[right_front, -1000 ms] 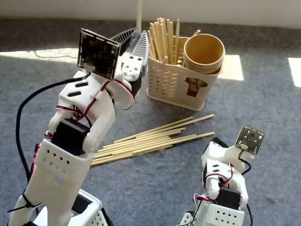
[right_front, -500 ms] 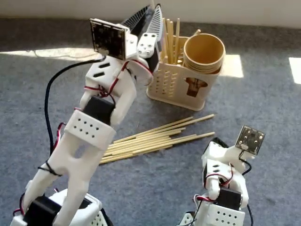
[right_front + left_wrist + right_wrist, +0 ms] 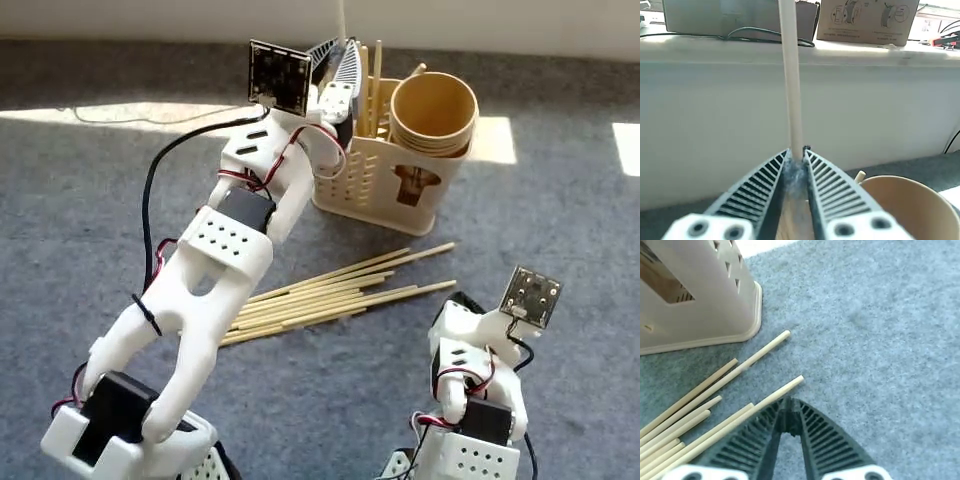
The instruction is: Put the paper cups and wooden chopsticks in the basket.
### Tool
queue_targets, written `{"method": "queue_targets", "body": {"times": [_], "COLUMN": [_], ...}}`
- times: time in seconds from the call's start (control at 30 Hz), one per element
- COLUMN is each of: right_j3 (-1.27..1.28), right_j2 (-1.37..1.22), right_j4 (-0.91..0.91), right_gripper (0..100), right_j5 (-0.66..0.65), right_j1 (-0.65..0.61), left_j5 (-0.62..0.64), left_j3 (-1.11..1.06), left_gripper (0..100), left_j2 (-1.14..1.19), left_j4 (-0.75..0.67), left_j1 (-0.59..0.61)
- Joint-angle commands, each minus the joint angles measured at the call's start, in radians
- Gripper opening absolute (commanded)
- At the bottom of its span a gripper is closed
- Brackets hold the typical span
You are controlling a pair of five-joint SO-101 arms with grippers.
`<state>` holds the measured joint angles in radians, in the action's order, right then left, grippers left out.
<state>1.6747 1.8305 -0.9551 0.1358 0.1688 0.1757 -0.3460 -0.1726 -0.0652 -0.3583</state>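
Nearest, the right tool [image 3: 789, 407] is seen clenched on nothing, low over the grey carpeted counter [image 3: 560, 230], at the loose wooden chopsticks [image 3: 330, 295]. Farther off, one smooth round chopstick [image 3: 790, 75] is gripped upright by the ribbed left tool [image 3: 797, 156], apparently above the perforated basket [image 3: 370, 185], where the paper cups [image 3: 435, 110] are stacked.

**Daylight from the far side, bright patches on the carpet**

In the high view, strong daylight comes in from the far side. It lays bright patches on the grey carpet [image 3: 560, 260], one at the left and one just beside the basket [image 3: 380, 185], which is almost washed out. The near carpet lies in softer, even light. In the left wrist view, the ledge [image 3: 715, 50] glares white and the upright chopstick [image 3: 792, 75] stands pale against the evenly lit wall [image 3: 715, 115]. In the right wrist view, shadows are faint.
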Motion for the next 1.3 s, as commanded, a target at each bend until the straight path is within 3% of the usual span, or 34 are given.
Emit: {"method": "queue_targets", "body": {"times": [0.0, 0.23, 0.43, 0.73, 1.07, 1.2, 1.27], "right_j3": [0.119, 0.119, 0.119, 0.119, 0.119, 0.119, 0.119], "right_j2": [0.007, 0.007, 0.007, 0.007, 0.007, 0.007, 0.007], "right_j4": [-0.004, -0.004, -0.004, -0.004, -0.004, 0.001, 0.004], "right_gripper": [0.5, 0.5, 0.5, 0.5, 0.5, 0.5, 0.5], "right_j5": [0.005, 0.005, 0.005, 0.005, 0.005, 0.005, 0.005], "right_j1": [0.012, 0.012, 0.013, 0.013, 0.013, 0.042, 0.071], "left_j5": [0.009, 0.009, -0.025, -0.152, -0.290, -0.339, -0.377], "left_j3": [0.025, 0.145, 0.242, 0.239, 0.232, 0.159, 0.114], "left_gripper": [12, 14, 14, 5, 6, 13, 13], "left_j2": [-0.021, -0.022, -0.104, -0.236, -0.237, -0.240, -0.236], "left_j4": [0.150, 0.411, 0.721, 0.965, 1.277, 1.306, 1.306], "left_j1": [0.005, 0.008, 0.001, -0.025, -0.101, -0.179, -0.200]}}
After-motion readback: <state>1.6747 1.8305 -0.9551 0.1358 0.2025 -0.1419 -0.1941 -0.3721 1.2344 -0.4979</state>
